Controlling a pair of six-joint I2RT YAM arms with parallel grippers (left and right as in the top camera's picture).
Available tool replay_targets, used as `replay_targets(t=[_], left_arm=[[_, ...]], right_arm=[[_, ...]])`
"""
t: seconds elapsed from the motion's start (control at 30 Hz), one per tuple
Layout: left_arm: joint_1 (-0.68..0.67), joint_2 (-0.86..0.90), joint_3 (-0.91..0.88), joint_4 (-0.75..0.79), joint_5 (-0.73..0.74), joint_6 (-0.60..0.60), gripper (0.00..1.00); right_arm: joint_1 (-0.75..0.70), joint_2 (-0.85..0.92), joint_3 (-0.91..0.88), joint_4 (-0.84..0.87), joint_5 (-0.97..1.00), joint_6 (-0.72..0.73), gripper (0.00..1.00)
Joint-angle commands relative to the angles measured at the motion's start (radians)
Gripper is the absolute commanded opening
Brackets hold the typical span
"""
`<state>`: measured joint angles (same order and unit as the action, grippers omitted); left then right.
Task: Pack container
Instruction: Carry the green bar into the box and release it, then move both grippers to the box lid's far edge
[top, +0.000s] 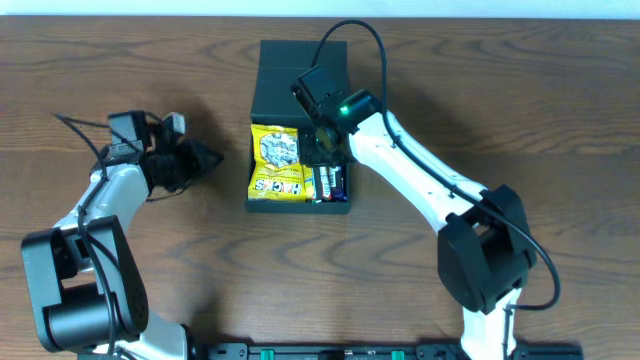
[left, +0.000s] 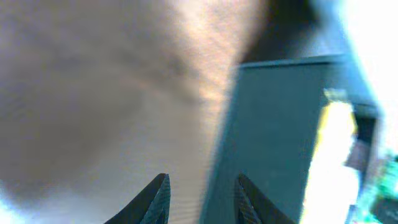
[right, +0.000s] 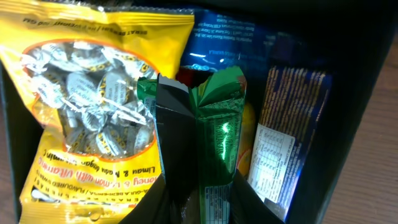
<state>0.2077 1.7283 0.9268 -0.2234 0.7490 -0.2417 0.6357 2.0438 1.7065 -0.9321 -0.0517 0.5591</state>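
Overhead, right end effector (top: 325, 150) (clamping green packet (right: 217, 130)) points down into container (top: 290, 70).

Matt container (top: 285, 72), grained wood table (top: 150, 60) — green packet (right: 217, 124) of glossy foil

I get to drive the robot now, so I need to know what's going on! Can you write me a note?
Left claw: open, empty, left of the box, pointing at it.
Right claw: shut on a green packet, reaching into the open box.
Done: a yellow candy bag and blue packets lie inside.
Left: let go of the green packet inside, then probably fold the lid shut.
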Motion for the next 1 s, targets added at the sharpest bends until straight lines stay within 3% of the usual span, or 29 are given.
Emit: replay_targets(t=[0.0, 0.4, 0.67, 0.97], left_arm=[[0.002, 0.011, 0.021, 0.034, 0.170, 0.063, 0.35], [-0.002, 0.009, 0.079, -0.032, 0.156, 0.179, 0.34], [-0.069, 0.008, 0.161, -0.212, -0.012, 0.329, 0.35], [-0.103, 0.008, 0.177, -0.221, -0.051, 0.337, 0.35]], right_arm=[[-0.003, 0.012, 0.012, 0.006, 0.037, 0.024, 0.12], [-0.055, 0.020, 0.012, -0.003, 0.036, 0.031, 0.16], [-0.055, 0.020, 0.012, 0.000, 0.036, 0.031, 0.18], [-0.054, 0.035, 0.012, 0.002, 0.013, 0.032, 0.20]])
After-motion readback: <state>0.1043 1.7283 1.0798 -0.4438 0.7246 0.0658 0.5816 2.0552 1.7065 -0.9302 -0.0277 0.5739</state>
